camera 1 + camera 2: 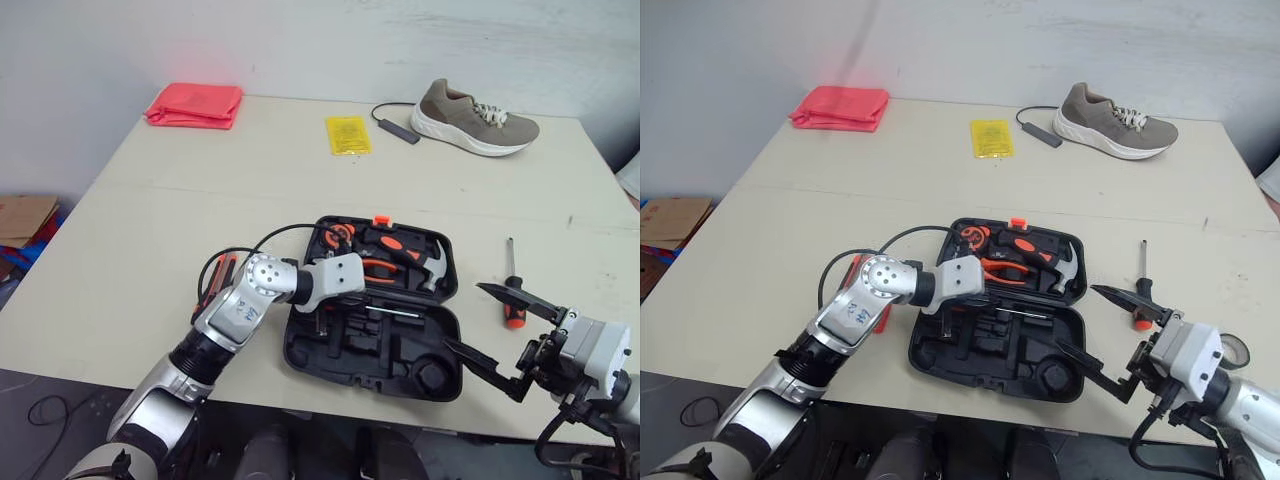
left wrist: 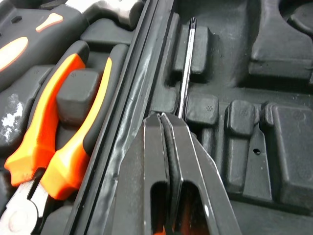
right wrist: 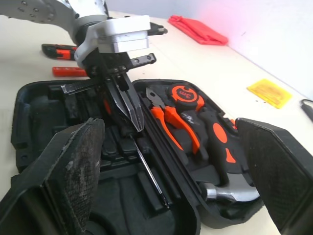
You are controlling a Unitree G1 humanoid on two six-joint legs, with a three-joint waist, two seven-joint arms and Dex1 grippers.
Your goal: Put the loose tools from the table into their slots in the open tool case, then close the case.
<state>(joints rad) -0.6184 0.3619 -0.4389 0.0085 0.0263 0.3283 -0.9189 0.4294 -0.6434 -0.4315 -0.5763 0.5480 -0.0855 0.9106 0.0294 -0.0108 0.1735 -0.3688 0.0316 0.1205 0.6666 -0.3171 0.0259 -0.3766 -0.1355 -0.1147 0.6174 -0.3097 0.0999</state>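
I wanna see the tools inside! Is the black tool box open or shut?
Open. The tool case lies spread flat, both halves facing up, with the orange pliers and hammer visible inside.

Black tool case (image 1: pixel 300 350), orange-and-black pliers (image 2: pixel 73 147), red cloth (image 1: pixel 195 104)

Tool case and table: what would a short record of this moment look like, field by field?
Case: open, flat on the table
Far half: pliers, hammer, tape measure
Left claw: shut on a screwdriver, its shaft lying in the near half
Right claw: open, by the case's near right corner
Loose on table: second screwdriver right of the case; red and black tools left of it
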